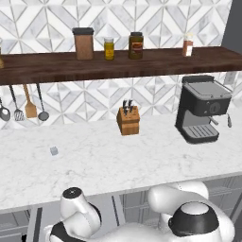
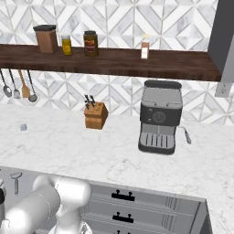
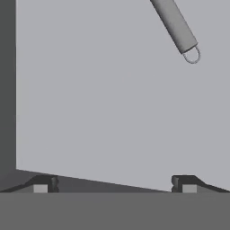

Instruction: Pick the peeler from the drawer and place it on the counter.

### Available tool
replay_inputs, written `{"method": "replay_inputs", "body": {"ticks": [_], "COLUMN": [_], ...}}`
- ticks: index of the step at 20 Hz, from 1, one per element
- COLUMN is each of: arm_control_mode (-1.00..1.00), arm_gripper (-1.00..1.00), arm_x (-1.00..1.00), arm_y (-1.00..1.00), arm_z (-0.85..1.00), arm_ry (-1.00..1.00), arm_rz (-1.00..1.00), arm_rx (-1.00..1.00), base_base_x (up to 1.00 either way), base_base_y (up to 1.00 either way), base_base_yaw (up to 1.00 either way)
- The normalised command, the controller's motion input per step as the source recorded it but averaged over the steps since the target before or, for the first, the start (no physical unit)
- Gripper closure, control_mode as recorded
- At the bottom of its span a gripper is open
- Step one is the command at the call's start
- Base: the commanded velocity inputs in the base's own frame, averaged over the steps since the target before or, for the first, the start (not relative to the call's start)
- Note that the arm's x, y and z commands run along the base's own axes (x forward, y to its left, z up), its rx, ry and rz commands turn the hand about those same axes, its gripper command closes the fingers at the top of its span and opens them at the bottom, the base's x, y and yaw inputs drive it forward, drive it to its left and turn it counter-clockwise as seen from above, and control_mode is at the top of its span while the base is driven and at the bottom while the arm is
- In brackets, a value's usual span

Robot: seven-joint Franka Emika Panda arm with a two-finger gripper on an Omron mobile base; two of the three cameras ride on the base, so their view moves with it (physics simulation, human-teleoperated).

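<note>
Going left to right in the hand view, we see the drawer point(image 3: 90, 103) wall, then its bare floor, then the peeler point(image 3: 176, 27) at the upper right. Our gripper point(image 3: 115, 184) hangs released and empty above the floor, fingers wide apart, well off the peeler. If we descend here, we judge the fingers would close on nothing or nudge the handle aside. The handle runs diagonally, its small ring end pointing lower right. The counter point(image 2: 114, 155) waits above.
</note>
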Motion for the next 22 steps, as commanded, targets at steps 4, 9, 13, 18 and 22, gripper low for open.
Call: {"method": "replay_inputs", "body": {"ticks": [4, 9, 13, 18, 22], "arm_control_mode": [-1.0, -1.0, -1.0, -1.0, -1.0], "arm_gripper": [-1.0, -1.0, -1.0, -1.0, -1.0], "arm_x": [0.0, -0.01, -0.09, -0.3, -0.7], "arm_y": [0.08, 0.07, 0.08, 0.19, 0.21], "arm_z": [-0.39, -0.17, -0.14, -0.32, -0.2], "arm_ry": [0.0, 0.0, 0.0, 0.0, 0.0], "arm_rz": [0.04, 0.05, 0.04, 0.02, 0.01], "arm_rx": [0.0, 0.0, 0.0, 0.0, 0.0], "base_base_x": [0.0, 0.0, 0.0, 0.0, 0.0], "base_base_y": [0.0, 0.0, 0.0, 0.0, 0.0], "base_base_yaw": [0.0, 0.0, 0.0, 0.0, 0.0]}}
